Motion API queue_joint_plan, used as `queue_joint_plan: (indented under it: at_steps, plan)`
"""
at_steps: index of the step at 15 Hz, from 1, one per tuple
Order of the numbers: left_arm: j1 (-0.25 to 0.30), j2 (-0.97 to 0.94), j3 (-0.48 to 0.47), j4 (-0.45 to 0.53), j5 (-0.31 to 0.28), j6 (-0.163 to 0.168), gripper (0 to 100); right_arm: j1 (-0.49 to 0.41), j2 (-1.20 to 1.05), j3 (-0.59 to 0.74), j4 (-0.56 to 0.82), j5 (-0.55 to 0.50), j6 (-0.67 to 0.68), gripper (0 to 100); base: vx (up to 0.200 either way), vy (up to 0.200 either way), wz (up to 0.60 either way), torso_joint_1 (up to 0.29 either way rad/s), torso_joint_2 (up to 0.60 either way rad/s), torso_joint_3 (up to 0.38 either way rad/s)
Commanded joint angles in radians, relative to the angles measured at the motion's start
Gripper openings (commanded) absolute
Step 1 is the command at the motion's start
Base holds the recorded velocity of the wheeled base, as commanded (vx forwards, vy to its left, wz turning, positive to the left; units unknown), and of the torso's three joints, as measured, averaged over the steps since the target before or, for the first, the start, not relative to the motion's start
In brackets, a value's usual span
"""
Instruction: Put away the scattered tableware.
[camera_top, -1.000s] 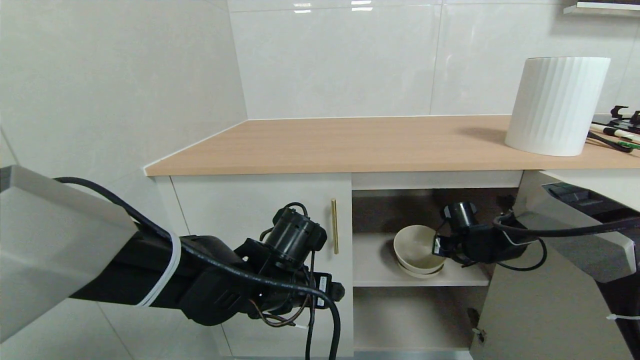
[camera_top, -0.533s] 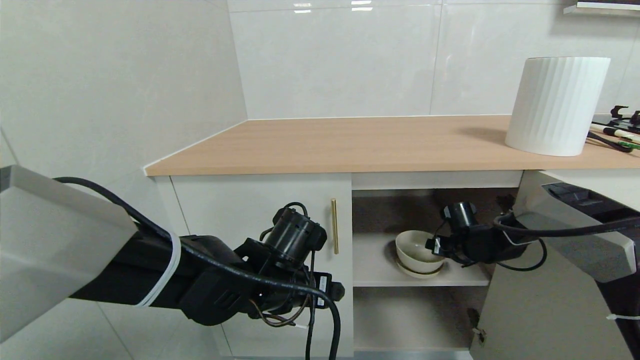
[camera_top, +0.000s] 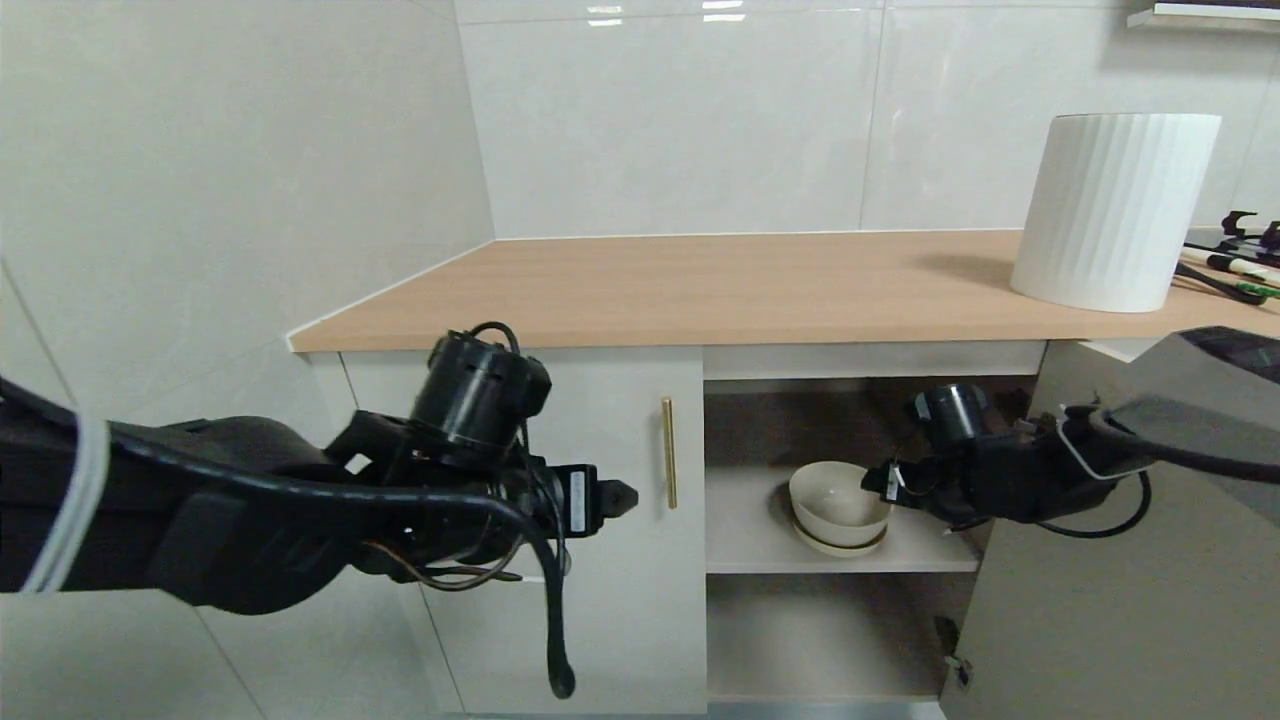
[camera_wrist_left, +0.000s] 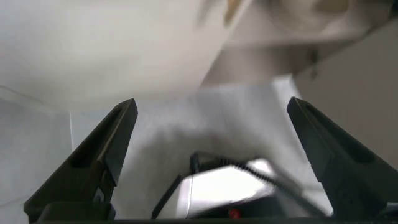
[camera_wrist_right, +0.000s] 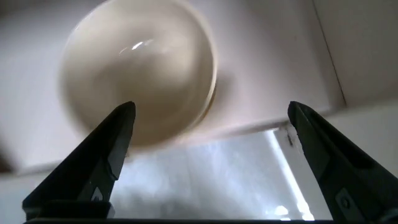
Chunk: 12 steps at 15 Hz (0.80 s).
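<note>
A cream bowl (camera_top: 838, 500) sits upright on a cream plate (camera_top: 842, 545) on the middle shelf (camera_top: 745, 530) of the open cupboard. My right gripper (camera_top: 882, 484) hangs just off the bowl's right rim, open, holding nothing. From the right wrist, the bowl (camera_wrist_right: 140, 71) lies beyond the spread fingers of that gripper (camera_wrist_right: 211, 155). My left gripper (camera_top: 612, 497) hovers in front of the closed left cupboard door (camera_top: 520, 420), a little left of its gold handle (camera_top: 669, 452). Seen from the left wrist, the left gripper (camera_wrist_left: 211, 155) is open and empty.
The cupboard's right door (camera_top: 1090, 590) stands swung open beside my right arm. A lower shelf (camera_top: 820, 640) lies below the bowl. On the wooden counter (camera_top: 700, 285) stand a white ribbed container (camera_top: 1115, 210) and some utensils (camera_top: 1235, 268) at the far right.
The tilted bowl came down level onto the plate and my right gripper let go, drawing back slightly to the right. My left arm rose and shifted slightly left.
</note>
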Motion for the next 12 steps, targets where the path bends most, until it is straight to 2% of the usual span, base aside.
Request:
queue_joint_plan:
  at_steps: [1, 2, 4, 6, 9, 12]
  plan:
    - [0.041, -0.170, 0.062, -0.003, -0.013, -0.001, 100, 0.070, -0.255, 0.157, -0.001, 0.059, 0.013, 100, 0.000, 0.000, 0.00, 0.000, 0.00, 0.000]
    - [0.048, -0.239, 0.098, -0.001, -0.030, 0.001, 100, 0.119, -0.350, 0.220, 0.010, 0.078, 0.015, 100, 0.000, 0.000, 0.00, 0.000, 0.00, 0.000]
    - [0.050, -0.326, 0.141, 0.009, -0.050, 0.001, 100, 0.152, -0.459, 0.283, 0.068, 0.076, 0.016, 100, 0.000, 0.000, 0.00, 0.000, 0.00, 0.000]
    - [0.050, -0.447, 0.207, 0.038, -0.048, -0.003, 100, 0.162, -0.604, 0.332, 0.217, 0.091, 0.015, 100, 0.000, 0.000, 0.00, 0.000, 0.00, 0.000]
    - [0.053, -0.556, 0.235, 0.121, -0.053, -0.003, 100, 0.175, -0.770, 0.343, 0.409, 0.136, 0.015, 100, 0.000, 0.000, 0.00, 0.000, 0.00, 0.000]
    - [0.053, -0.576, 0.252, 0.123, -0.051, -0.004, 100, 0.191, -0.851, 0.384, 0.458, 0.186, 0.012, 100, 0.000, 0.000, 0.00, 0.000, 0.00, 0.000]
